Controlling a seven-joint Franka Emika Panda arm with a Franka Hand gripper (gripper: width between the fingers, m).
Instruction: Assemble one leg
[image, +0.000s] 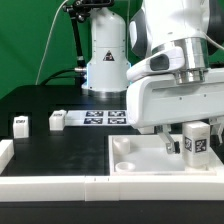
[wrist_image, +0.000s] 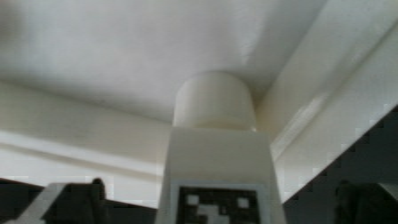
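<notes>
My gripper (image: 192, 146) is open around a leg (image: 193, 138), a small white block with black-and-white tags, at the exterior view's right. The leg is upright over the large white tray-like tabletop (image: 138, 160). In the wrist view the leg (wrist_image: 221, 120) fills the middle, its rounded end pointing at an inner corner of the tabletop (wrist_image: 107, 60), with dark fingers (wrist_image: 64, 203) on either side. I cannot tell whether the end touches the tabletop. Two more legs (image: 21, 124) (image: 57, 120) lie on the black table at the left.
The marker board (image: 104, 117) lies at the back middle, in front of the arm's white base (image: 105, 60). A low white border (image: 50, 186) runs along the front and left of the table.
</notes>
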